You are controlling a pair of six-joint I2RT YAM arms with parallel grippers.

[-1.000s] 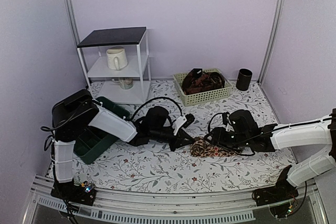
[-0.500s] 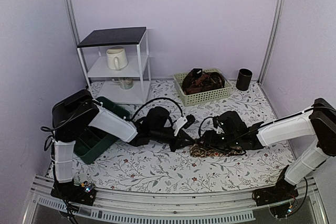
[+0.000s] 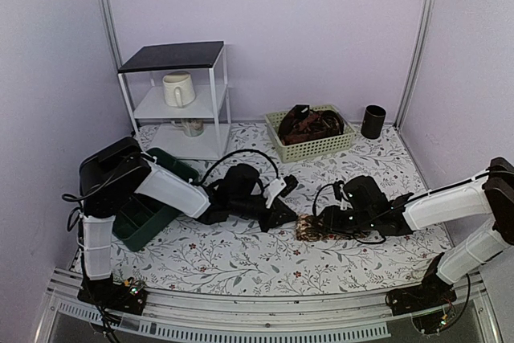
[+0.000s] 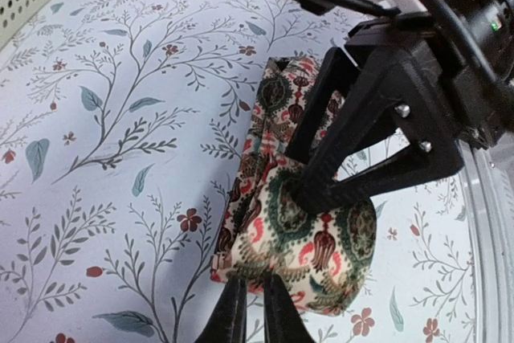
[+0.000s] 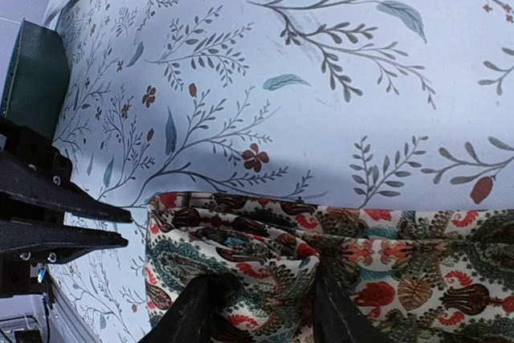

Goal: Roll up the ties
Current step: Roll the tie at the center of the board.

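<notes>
Right gripper part open over the folded tie, not yet pinching it | left gripper nearly closed, tie edge at its tips, hold unclear | risk: folds spill if I tug.

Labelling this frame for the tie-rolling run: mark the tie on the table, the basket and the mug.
tie (image 4: 277, 238), left wrist view, patterned fabric of the bundle.
basket (image 3: 309, 149), top external view, front wall.
mug (image 3: 177, 89), top external view, its side.

Left arm, right arm: white shells, black joints, looped black cables; black angular right gripper, silver screws at 3 o'clock in left wrist view.
</notes>
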